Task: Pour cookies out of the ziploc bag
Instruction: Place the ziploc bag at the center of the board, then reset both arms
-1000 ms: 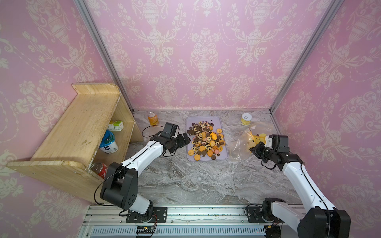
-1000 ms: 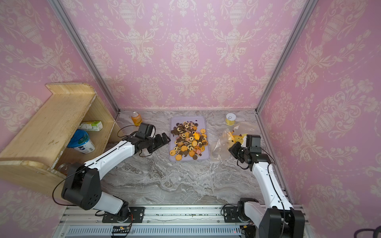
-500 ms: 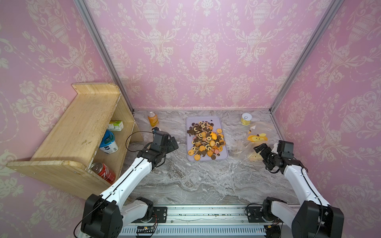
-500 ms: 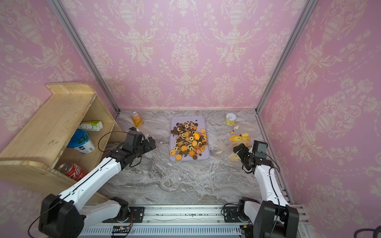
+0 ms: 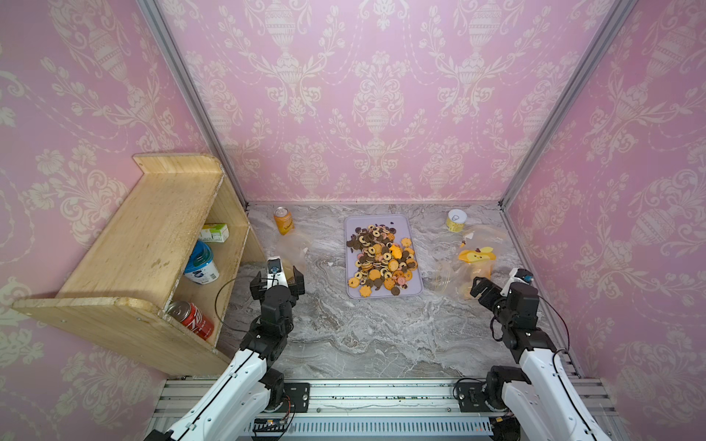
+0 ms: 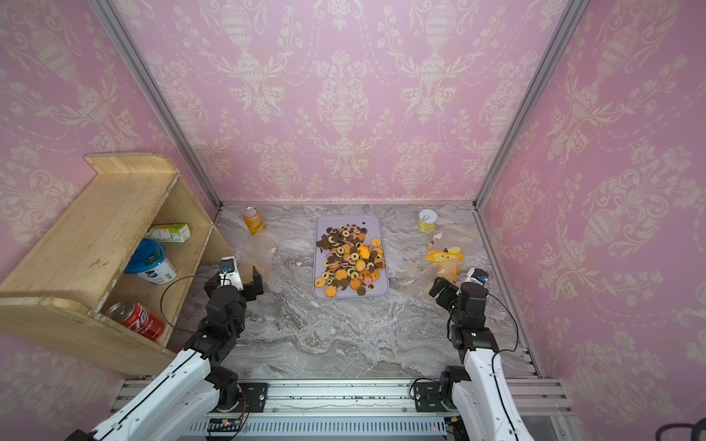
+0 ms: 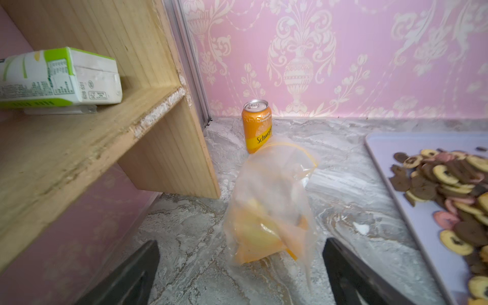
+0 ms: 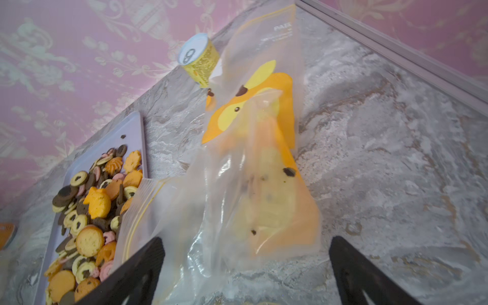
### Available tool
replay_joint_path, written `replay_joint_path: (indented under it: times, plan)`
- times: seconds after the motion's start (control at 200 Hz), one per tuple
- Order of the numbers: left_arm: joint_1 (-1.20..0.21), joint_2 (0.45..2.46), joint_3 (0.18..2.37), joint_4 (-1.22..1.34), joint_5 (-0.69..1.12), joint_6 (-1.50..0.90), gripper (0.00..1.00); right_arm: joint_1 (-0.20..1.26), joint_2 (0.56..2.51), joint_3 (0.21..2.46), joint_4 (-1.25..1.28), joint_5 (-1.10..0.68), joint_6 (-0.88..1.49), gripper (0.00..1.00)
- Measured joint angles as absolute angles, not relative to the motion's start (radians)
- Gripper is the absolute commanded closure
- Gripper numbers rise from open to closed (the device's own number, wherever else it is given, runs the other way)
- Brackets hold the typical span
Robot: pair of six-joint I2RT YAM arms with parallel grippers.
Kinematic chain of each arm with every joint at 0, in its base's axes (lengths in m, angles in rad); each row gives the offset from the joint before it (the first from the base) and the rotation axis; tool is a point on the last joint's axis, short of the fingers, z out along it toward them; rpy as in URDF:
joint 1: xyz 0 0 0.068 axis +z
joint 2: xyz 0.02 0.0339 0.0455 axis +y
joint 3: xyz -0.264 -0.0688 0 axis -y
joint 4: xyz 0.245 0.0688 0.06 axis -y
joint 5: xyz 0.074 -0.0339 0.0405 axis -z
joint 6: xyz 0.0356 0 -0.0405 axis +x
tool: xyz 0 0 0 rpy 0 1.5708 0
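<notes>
Step in hand: pour looks finished, arms standing off.

- Cookies (image 5: 382, 259): heaped on the lavender tray (image 5: 357, 222) mid-counter (image 5: 363, 343). Brown, tan, orange and pink pieces, all inside the rim as far as both top views show.
- Left ziploc bag (image 7: 272, 200): slumped on the counter just in front of the orange Schweppes can (image 7: 257, 126). There is a yellow-orange mass inside, too blurred to identify.
- Right ziploc bag (image 8: 250, 184): lies crumpled between the tray and the side wall, beside the yellow tin (image 8: 199, 59). It contains a cartoon-animal face (image 8: 245, 111) and a few dark crumbs. One or two small bits sit near the tin.
- Left end effector (image 7: 240, 277): jaws spread wide, holding nothing, the bag just ahead of them.
- Right end effector (image 8: 248, 274): jaws spread wide, empty, the bag ahead of them.

Next move, my judgement: check both bags for stragglers. If any remain, pinch the closed bottom edge, lift, and tip the mouth over the tray.
</notes>
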State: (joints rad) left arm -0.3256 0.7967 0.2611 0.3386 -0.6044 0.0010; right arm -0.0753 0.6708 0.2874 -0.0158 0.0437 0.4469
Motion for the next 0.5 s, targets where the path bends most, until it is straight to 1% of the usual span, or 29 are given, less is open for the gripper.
replay_joint_path:
  times: [0.065, 0.145, 0.2, 0.275, 0.375, 0.5]
  plan:
    - [-0.313, 0.943, 0.245, 0.459, -0.618, 0.042, 0.01, -0.03, 0.648, 0.238, 0.08, 0.072, 0.373, 0.0]
    - [-0.29, 1.155, 0.241, 0.64, -0.628, 0.073, 0.01, -0.017, 0.659, 0.192, 0.19, 0.096, 0.292, 0.0]
    - [-0.262, 1.313, 0.237, 0.778, -0.628, 0.091, 0.01, -0.016, 0.699, 0.179, 0.26, 0.102, 0.248, 0.0]
    - [-0.221, 1.481, 0.238, 0.925, -0.62, 0.108, 0.01, -0.011, 0.792, 0.168, 0.392, 0.105, 0.202, 0.0]
    - [-0.154, 1.577, 0.254, 1.002, -0.553, 0.094, 0.01, 0.009, 0.969, 0.164, 0.556, 0.105, 0.147, 0.0]
    - [-0.029, 1.601, 0.305, 1.023, -0.404, 0.028, 0.01, 0.034, 1.209, 0.168, 0.746, 0.104, 0.09, 0.0]
